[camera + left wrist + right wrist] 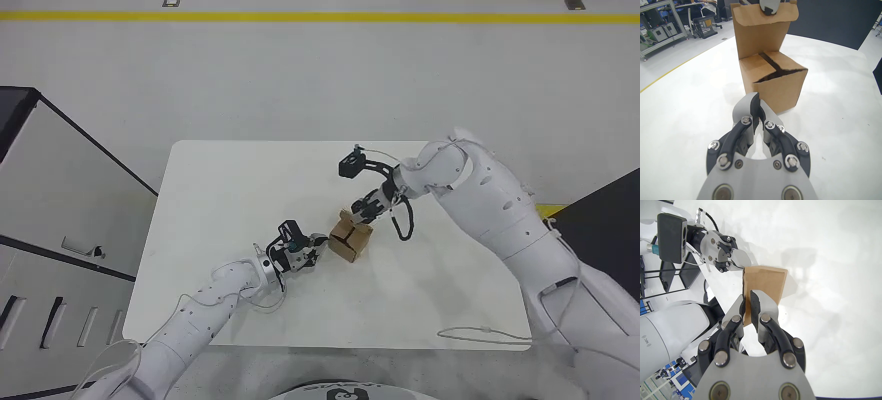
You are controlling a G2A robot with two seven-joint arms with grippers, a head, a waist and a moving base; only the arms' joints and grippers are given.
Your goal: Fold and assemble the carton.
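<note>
A small brown carton (350,238) stands on the white table (250,190), its two inner top flaps (772,64) folded in and its lid flap (762,30) standing upright. My right gripper (748,303) is shut on the edge of that lid flap (764,283) from above; its fingertips (768,8) show at the flap's top. My left gripper (758,106) is shut with nothing in it, its tip at the carton's lower front corner. It also appears beyond the carton as the other arm's gripper (739,262), touching the carton's corner.
The white table has free room on all sides of the carton. A grey cabinet (50,190) stands off the table's left side. Workbenches and equipment (668,22) stand in the room behind.
</note>
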